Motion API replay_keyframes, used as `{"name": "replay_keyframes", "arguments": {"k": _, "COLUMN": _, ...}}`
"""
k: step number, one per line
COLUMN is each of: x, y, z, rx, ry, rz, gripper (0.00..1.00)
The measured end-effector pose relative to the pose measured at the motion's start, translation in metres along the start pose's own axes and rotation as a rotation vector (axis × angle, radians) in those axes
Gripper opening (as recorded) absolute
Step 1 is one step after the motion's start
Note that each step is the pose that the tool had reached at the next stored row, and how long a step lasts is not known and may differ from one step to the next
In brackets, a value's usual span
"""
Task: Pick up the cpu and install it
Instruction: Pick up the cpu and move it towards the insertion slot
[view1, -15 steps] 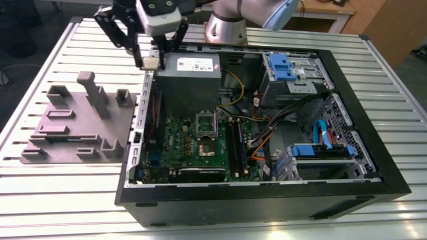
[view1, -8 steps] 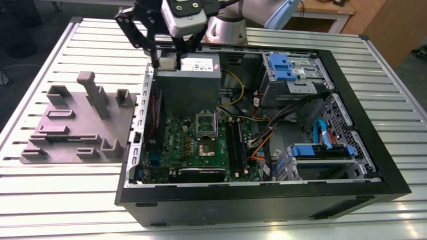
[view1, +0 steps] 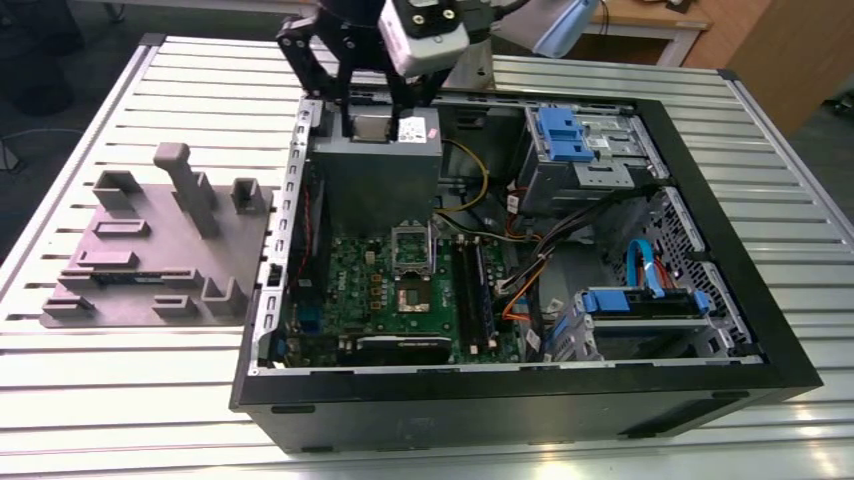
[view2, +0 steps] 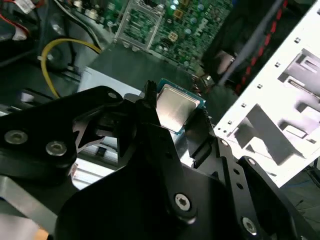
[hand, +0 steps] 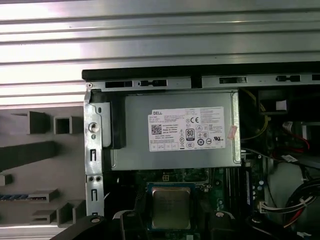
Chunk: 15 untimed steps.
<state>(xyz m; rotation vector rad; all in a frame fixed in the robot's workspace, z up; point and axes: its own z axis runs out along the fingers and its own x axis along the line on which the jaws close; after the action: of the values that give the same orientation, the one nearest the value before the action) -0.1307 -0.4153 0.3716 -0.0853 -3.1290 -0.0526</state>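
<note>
Above the grey metal power-supply box (view1: 376, 175) inside the open black computer case (view1: 534, 405), the black two-finger gripper (view2: 175, 114) clamps the small square silver-topped cpu (view2: 174, 106) by opposite edges, apart from the green motherboard (view1: 354, 275).

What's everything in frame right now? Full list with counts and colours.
table: 1, silver, slatted, under everything
case: 1, black, open, on table
tray: 1, grey, on table, exterior view's left of case
PSU: 1, grey with white label, inside case, below tool
motherboard: 1, green, inside case
socket: 1, metal frame, mid motherboard
drive brackets: 2, blue, case's side on exterior view's right
yellow cable: 1, yellow, beside PSU
cpu: 1, silver top, held above PSU
tool: 1, black, shut on cpu
</note>
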Motion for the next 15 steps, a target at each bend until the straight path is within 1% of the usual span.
{"name": "replay_keyframes", "arguments": {"k": 15, "x": -0.0620, "y": 0.0034, "z": -0.0006, "rx": 0.0000, "ry": 0.0000, "rz": 0.000, "gripper": 0.47}}
